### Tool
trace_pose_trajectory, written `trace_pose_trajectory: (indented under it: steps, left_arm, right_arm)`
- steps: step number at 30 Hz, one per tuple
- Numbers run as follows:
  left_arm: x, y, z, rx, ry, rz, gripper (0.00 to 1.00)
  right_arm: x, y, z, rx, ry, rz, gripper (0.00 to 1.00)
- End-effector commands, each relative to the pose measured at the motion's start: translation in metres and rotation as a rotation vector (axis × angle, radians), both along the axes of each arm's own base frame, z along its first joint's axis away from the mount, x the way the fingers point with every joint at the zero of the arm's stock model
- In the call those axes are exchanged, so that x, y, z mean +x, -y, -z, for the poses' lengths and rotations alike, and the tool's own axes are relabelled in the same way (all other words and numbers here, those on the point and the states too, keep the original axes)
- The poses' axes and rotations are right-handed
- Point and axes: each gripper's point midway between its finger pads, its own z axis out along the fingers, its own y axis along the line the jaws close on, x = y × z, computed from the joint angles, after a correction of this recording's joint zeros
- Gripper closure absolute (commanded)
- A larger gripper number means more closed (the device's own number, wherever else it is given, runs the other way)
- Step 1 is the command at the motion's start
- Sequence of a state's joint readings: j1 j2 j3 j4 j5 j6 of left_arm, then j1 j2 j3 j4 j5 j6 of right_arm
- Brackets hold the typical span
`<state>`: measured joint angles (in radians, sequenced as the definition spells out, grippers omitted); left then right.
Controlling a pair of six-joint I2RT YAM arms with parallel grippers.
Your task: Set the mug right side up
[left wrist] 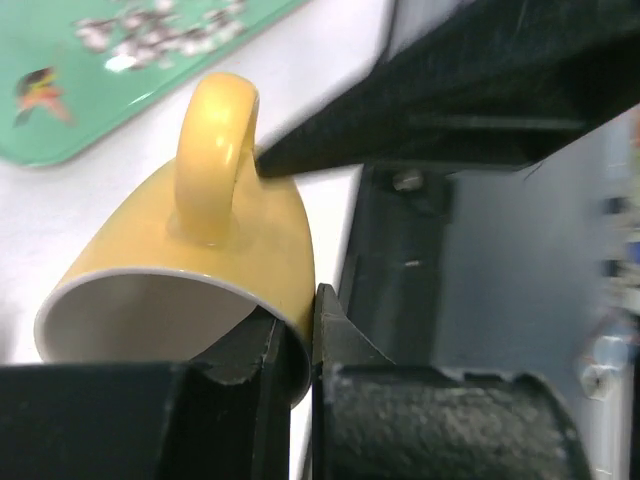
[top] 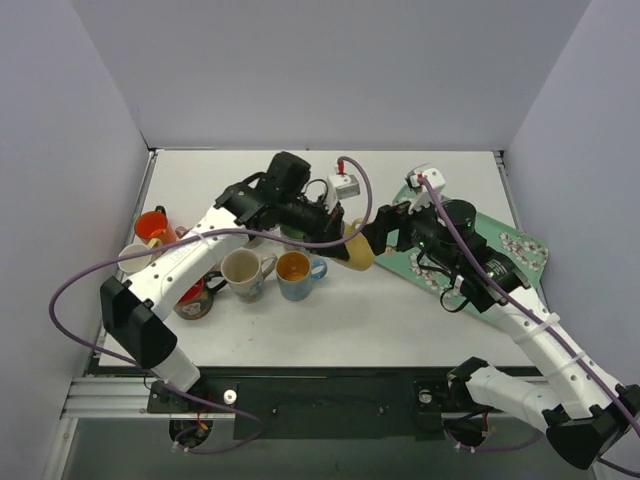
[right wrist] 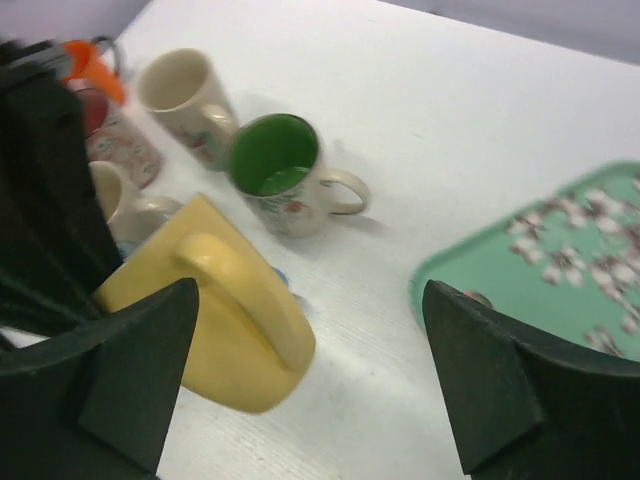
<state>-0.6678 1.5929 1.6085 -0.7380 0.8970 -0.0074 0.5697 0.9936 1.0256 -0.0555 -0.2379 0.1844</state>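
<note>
We see the yellow mug held tilted in the air, well above the counter, just beside the green tray. Our left end effector pinches the mug's rim, one finger inside and one outside. Our right end effector stands wide apart by the mug, gripping nothing.

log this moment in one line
left gripper: shut on yellow mug rim | right gripper: open beside mug | mug: tilted, not upright
</note>
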Motion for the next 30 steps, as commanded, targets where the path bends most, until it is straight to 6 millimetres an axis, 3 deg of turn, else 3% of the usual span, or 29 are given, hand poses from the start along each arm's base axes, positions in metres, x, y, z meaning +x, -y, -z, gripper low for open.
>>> trace_pose_trajectory:
  steps: [1,2,3,4,5,7,9,14,19,24,26,27,30]
  left_arm:
    - [0.027,0.006,0.027,0.282,0.369,-0.1,1.0]
    - [0.034,0.004,0.038,0.359,0.423,-0.132,1.0]
    - [0.022,0.01,0.053,0.413,0.444,-0.078,1.0]
    - [0.027,0.006,0.062,0.477,0.48,-0.095,1.0]
    - [0.015,0.011,0.077,0.531,0.499,-0.041,1.0]
    - [0.01,0.012,0.101,0.635,0.542,0.001,1.0]
    - [0.01,0.008,0.125,0.741,0.598,0.015,1.0]
    - [0.001,0.024,0.151,0.742,0.647,0.069,1.0]
    - [0.009,0.019,0.182,0.797,0.697,0.102,1.0]
    - [-0.001,0.015,0.206,0.827,0.658,0.195,1.0]
    - [-0.003,0.015,0.209,0.823,0.653,0.215,0.92]
    - [-0.004,0.015,0.207,0.816,0.654,0.222,0.79]
    - [-0.013,0.019,0.2,0.767,0.627,0.238,0.64]
  right_arm:
    - [0.011,0.09,0.018,-0.135,-0.016,0.424,0.07]
    - [0.01,0.112,0.026,-0.172,-0.037,0.518,0.07]
    - [0.008,0.131,0.031,-0.178,-0.052,0.603,0.07]
    - [0.003,0.158,0.041,-0.23,-0.078,0.725,0.06]
    - [0.0,0.18,0.048,-0.229,-0.105,0.82,0.06]
    - [-0.012,0.216,0.066,-0.283,-0.158,0.957,0.06]
    - [-0.021,0.235,0.081,-0.323,-0.194,1.025,0.05]
    - [-0.028,0.245,0.095,-0.343,-0.219,1.039,0.04]
    - [-0.028,0.248,0.099,-0.362,-0.229,1.04,0.04]
    - [-0.029,0.249,0.104,-0.36,-0.237,1.034,0.04]
    - [-0.03,0.25,0.105,-0.363,-0.237,1.031,0.04]
    - [-0.03,0.248,0.106,-0.36,-0.242,1.023,0.04]
    - [-0.03,0.247,0.108,-0.36,-0.245,1.017,0.04]
